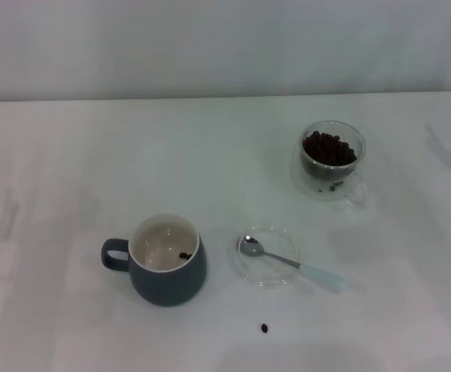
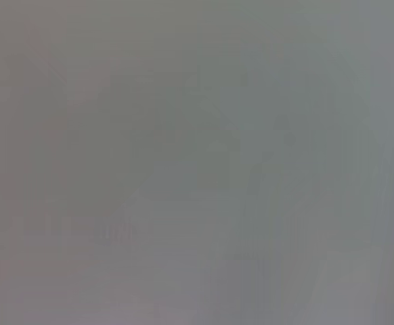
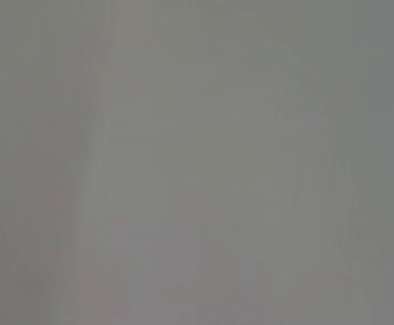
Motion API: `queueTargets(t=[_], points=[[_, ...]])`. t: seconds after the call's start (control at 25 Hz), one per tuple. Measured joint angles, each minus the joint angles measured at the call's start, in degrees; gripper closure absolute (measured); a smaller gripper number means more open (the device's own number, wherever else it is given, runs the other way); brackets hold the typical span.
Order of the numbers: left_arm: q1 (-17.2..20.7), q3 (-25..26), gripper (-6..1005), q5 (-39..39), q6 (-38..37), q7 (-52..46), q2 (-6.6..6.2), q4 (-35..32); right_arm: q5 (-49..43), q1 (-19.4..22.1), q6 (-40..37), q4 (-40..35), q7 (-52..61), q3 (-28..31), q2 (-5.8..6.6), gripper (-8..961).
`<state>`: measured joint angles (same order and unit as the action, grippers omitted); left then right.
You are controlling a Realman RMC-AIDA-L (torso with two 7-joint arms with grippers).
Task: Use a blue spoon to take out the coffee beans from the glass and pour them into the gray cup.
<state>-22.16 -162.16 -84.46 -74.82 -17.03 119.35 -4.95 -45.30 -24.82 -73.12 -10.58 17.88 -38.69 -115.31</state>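
Note:
In the head view the blue spoon (image 1: 287, 262) lies with its silver bowl on a flat clear glass saucer (image 1: 266, 271) and its pale blue handle pointing to the right onto the table. The glass (image 1: 332, 160) stands at the back right with a heap of coffee beans (image 1: 328, 147) inside. The gray cup (image 1: 166, 260) stands at the front left, handle to the left, with a bean or two (image 1: 185, 256) in its cream inside. Neither gripper shows in any view. Both wrist views show only a blank grey surface.
One loose coffee bean (image 1: 264, 328) lies on the white table (image 1: 70, 170) in front of the saucer. A pale wall runs along the table's far edge.

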Motion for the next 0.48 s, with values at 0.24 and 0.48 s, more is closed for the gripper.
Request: queueTargets(t=[0.24, 0.48], points=[[-0.3, 0.0, 197, 0.0, 0.0, 0.0, 0.01, -0.2, 2.0, -2.4, 2.3, 1.6, -7.0, 0.0, -0.23, 75], [-0.2, 0.0, 196, -0.4, -0.2, 0.0, 0.01, -0.6, 7.4, -3.7, 2.8, 3.6, -7.7, 0.0, -0.45, 75]])
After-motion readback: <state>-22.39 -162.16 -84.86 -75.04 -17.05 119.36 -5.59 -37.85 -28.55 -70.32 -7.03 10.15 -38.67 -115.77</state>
